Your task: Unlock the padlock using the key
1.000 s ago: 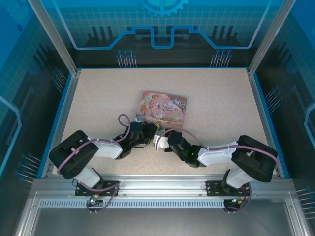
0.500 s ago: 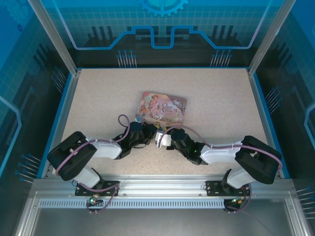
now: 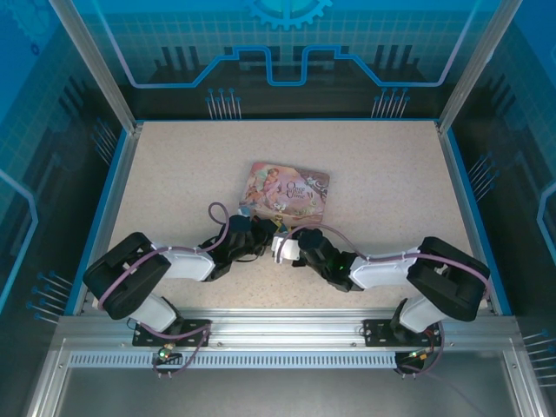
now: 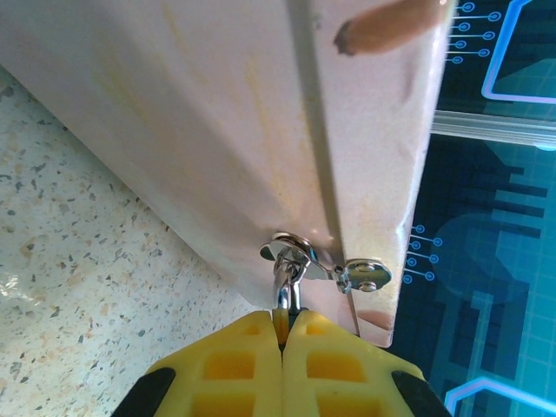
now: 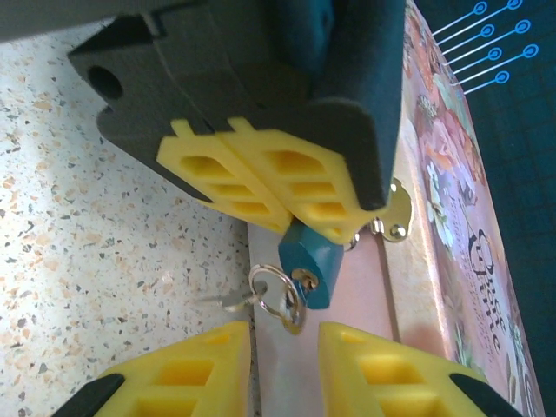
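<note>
Pink tin [image 3: 291, 189] is sitting mid-table with its lid down, so I am not seeing anything of its contents. Its silver hasp [image 4: 300, 254] is hanging off the near side wall, and the shackle of the padlock [image 5: 310, 261] is threading through it.

Left claw [image 4: 284, 328] is pointing in from the near left and clamping tight on the padlock. Its yellow fingers [image 5: 261, 187] are pressing together over the teal body, leaving the lower end sticking out.

A key ring [image 5: 276, 295] is dangling from that lower end. A small silver key [image 5: 228, 301] is trailing off the ring to the left, just over the speckled table [image 5: 104, 261]. I cannot tell whether anything is seated in the keyhole.

Right claw [image 5: 282, 340] is pointing in from the near right, fingers standing slightly apart and gripping nothing. The ring is showing just ahead of the gap between them.
</note>
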